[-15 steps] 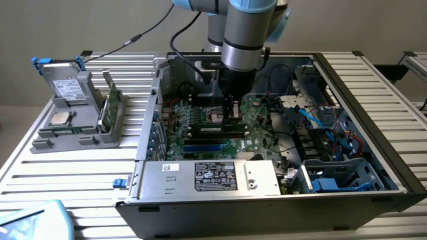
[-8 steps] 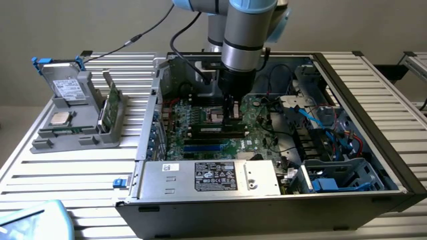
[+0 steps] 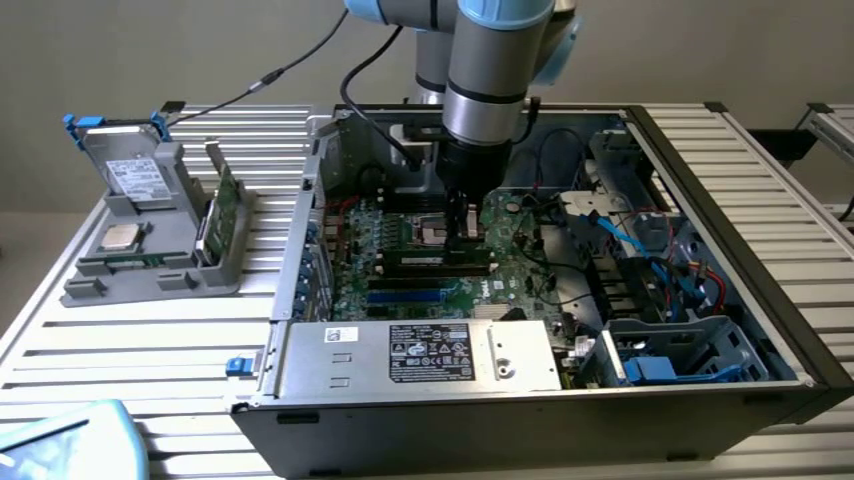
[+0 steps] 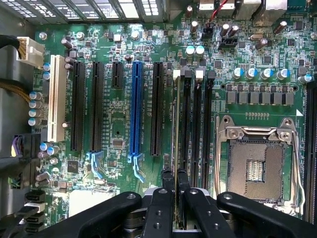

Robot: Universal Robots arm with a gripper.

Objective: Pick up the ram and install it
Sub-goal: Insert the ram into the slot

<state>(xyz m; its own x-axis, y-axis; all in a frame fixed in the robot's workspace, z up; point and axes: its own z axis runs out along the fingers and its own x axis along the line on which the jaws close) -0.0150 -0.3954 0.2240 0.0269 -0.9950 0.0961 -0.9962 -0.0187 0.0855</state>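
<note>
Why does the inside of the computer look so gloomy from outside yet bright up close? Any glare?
Exterior view: the motherboard sits dim inside the case, beneath the arm. Wrist view: the motherboard is evenly lit around the ram in the gripper; the socket's metal frame glints, and the slotted panel washes out white.

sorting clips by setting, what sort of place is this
Probably a robotics lab bench: an open computer case sits on a slatted metal table, a robot arm reaches into it, and a grey parts holder stands beside it.
</note>
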